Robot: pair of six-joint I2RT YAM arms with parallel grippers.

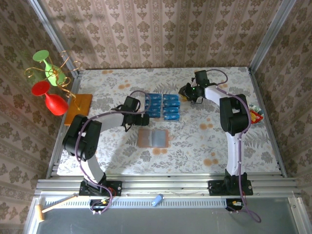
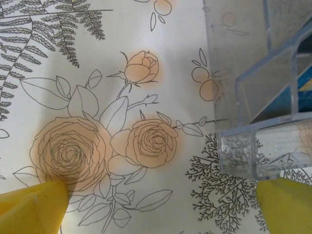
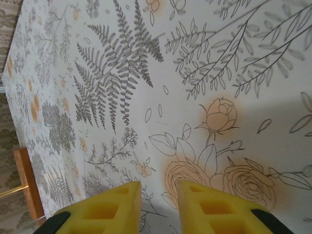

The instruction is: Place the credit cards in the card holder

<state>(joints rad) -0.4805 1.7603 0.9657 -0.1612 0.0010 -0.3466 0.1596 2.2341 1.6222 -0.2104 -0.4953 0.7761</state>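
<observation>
Several blue credit cards (image 1: 163, 106) stand in two columns in a clear plastic rack (image 2: 263, 92) at the middle of the table. Blue shows through the rack's wall in the left wrist view. The card holder (image 1: 152, 138) lies open and flat just in front of them, reddish-brown with grey pockets. My left gripper (image 1: 138, 106) sits low at the rack's left side. Its yellow fingers (image 2: 34, 207) are spread wide, and the left gripper (image 2: 161, 207) has bare tablecloth between them. My right gripper (image 1: 185, 92) hovers right of the cards. The right gripper (image 3: 160, 202) is open by a narrow gap and holds nothing.
An orange-brown board (image 1: 78, 108) lies at the table's left edge, its corner (image 3: 27, 185) also in the right wrist view. A wire stand with red and green glasses (image 1: 48, 83) rises beside it. A small colourful object (image 1: 254, 114) sits at the right edge.
</observation>
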